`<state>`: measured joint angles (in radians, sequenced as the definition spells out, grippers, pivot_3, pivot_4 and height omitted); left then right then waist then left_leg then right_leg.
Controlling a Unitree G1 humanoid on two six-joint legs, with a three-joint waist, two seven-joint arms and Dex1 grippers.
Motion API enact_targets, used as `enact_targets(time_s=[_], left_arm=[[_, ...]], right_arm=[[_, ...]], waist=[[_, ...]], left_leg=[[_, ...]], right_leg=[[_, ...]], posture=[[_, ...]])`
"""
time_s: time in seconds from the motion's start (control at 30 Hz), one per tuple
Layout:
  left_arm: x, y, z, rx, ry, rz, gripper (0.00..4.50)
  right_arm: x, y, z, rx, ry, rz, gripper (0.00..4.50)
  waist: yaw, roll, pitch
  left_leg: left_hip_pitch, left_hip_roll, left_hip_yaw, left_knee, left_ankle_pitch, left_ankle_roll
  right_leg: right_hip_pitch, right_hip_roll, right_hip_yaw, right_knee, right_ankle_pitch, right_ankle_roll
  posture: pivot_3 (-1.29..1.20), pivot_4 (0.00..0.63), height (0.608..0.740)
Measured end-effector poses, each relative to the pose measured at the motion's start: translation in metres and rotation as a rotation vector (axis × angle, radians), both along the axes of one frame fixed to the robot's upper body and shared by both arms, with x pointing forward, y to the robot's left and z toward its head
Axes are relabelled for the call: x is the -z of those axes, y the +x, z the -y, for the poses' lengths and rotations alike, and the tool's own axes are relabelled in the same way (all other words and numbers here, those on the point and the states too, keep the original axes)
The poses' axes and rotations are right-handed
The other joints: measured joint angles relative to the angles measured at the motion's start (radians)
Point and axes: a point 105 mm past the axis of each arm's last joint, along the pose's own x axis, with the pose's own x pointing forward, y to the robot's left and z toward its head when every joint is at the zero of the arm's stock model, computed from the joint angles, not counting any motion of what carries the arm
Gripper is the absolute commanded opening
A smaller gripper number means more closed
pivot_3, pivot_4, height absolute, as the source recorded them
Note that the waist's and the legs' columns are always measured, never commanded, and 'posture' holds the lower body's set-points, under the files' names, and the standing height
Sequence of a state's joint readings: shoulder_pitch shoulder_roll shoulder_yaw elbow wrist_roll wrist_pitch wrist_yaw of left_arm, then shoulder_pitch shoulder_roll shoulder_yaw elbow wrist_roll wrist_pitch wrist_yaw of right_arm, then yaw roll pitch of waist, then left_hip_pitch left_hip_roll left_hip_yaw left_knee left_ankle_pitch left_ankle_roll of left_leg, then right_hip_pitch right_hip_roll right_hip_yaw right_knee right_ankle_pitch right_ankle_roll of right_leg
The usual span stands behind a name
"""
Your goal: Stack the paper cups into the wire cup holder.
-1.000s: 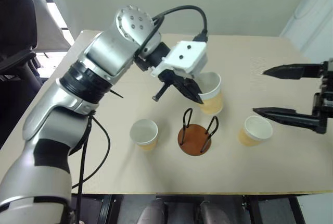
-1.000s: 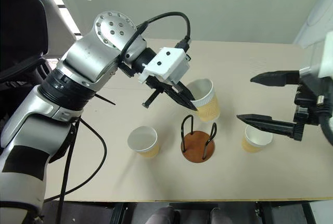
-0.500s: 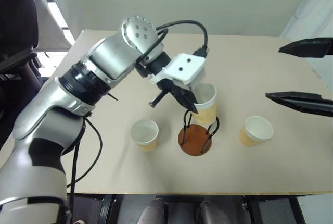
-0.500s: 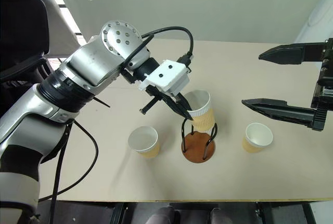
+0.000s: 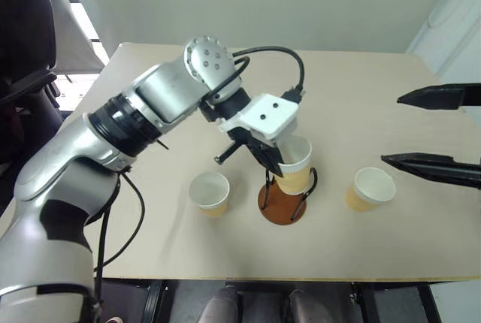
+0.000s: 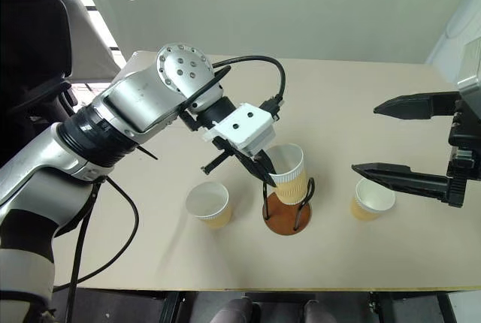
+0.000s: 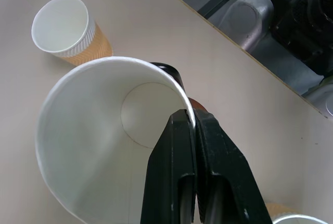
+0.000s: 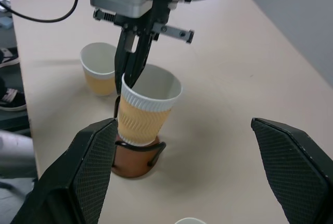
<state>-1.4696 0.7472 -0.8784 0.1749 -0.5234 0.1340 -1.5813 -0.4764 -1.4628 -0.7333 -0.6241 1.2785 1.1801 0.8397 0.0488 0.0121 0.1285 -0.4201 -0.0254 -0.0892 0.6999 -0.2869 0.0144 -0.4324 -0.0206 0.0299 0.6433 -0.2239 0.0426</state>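
My left gripper (image 5: 274, 169) is shut on the rim of a paper cup (image 5: 297, 165), one finger inside and one outside. The cup hangs slightly tilted, with its lower end between the two black loops of the wire cup holder (image 5: 279, 203), just over the reddish-brown base (image 8: 136, 162). Whether it touches the base I cannot tell. A second paper cup (image 5: 209, 192) stands upright left of the holder and a third (image 5: 370, 188) to its right. My right gripper (image 5: 391, 129) hovers open and empty above the right cup.
The pale tabletop (image 5: 361, 75) has free room behind the holder. Its front edge (image 5: 301, 276) runs close to the cups. A dark chair (image 5: 22, 45) stands off the table's left side.
The left gripper has carried its cup down and toward me, from behind the holder to between the wire loops. The right gripper has stayed open, shifting only slightly.
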Motion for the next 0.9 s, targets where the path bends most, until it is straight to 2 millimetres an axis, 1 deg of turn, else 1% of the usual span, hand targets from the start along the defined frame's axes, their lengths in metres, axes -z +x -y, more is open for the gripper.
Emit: enact_targets(time_s=[0.3, 0.4, 0.63, 0.67, 0.7, 0.77, 0.87, 0.9], left_arm=[[0.007, -0.002, -0.003, 0.014, 0.035, 0.008, 0.05], [0.008, 0.0, -0.002, 0.021, 0.042, 0.03, 0.59], [0.009, 0.0, 0.005, 0.03, 0.026, 0.02, 3.0], [0.008, 0.001, 0.005, 0.026, 0.02, 0.015, 3.42], [0.007, 0.001, 0.006, 0.024, 0.012, 0.012, 3.68], [0.001, 0.002, 0.012, 0.014, -0.032, -0.005, 4.35], [-0.017, 0.004, 0.016, -0.021, -0.125, -0.036, 4.35], [-0.026, 0.005, 0.016, -0.043, -0.169, -0.054, 4.35]], right_arm=[[-0.002, 0.001, 0.002, 0.008, -0.008, 0.016, 4.21], [-0.003, 0.002, 0.002, 0.007, -0.009, 0.028, 4.21], [-0.003, 0.004, 0.002, 0.011, -0.012, 0.044, 4.21], [-0.003, 0.005, 0.003, 0.012, -0.012, 0.045, 4.21], [-0.003, 0.006, 0.003, 0.012, -0.013, 0.046, 4.21], [-0.001, 0.008, 0.002, 0.007, -0.01, 0.051, 4.21], [0.008, 0.014, 0.003, 0.01, -0.005, 0.046, 4.21], [0.015, 0.017, 0.004, 0.019, -0.004, 0.03, 4.21]], waist=[[0.0, 0.0, 0.0], [0.0, 0.0, 0.0], [0.0, 0.0, 0.0], [0.0, 0.0, 0.0], [0.0, 0.0, 0.0], [0.002, 0.0, 0.0], [0.001, 0.0, 0.0], [0.001, 0.0, 0.0]], left_leg=[[0.0, 0.0, 0.0, 0.0, 0.0, 0.0], [0.0, 0.0, 0.0, 0.0, 0.0, 0.0], [0.0, 0.0, 0.0, 0.0, 0.0, 0.001], [0.0, 0.0, 0.0, 0.0, 0.0, 0.001], [0.0, 0.0, 0.0, 0.0, 0.0, 0.001], [0.0, 0.0, 0.0, 0.001, 0.0, 0.001], [0.0, 0.0, 0.0, 0.001, 0.0, 0.001], [0.0, 0.0, 0.001, 0.001, 0.0, 0.001]], right_leg=[[0.0, 0.0, 0.0, 0.0, 0.0, 0.0], [0.0, 0.0, 0.0, 0.0, 0.0, 0.0], [0.0, 0.0, 0.0, 0.0, 0.0, 0.0], [0.0, 0.0, 0.0, 0.0, 0.0, 0.0], [0.0, 0.0, 0.0, 0.0, 0.0, 0.0], [0.0, 0.0, 0.0, 0.0, 0.0, 0.0], [0.001, 0.0, 0.0, 0.001, 0.0, 0.0], [0.001, 0.0, 0.0, 0.001, 0.0, 0.0]], posture=[[0.0, 0.15, 0.74], [0.0, 0.15, 0.74], [0.0, 0.15, 0.74], [0.0, 0.15, 0.74], [0.0, 0.15, 0.74], [0.0, 0.15, 0.74], [0.0, 0.15, 0.74], [0.0, 0.15, 0.74]])
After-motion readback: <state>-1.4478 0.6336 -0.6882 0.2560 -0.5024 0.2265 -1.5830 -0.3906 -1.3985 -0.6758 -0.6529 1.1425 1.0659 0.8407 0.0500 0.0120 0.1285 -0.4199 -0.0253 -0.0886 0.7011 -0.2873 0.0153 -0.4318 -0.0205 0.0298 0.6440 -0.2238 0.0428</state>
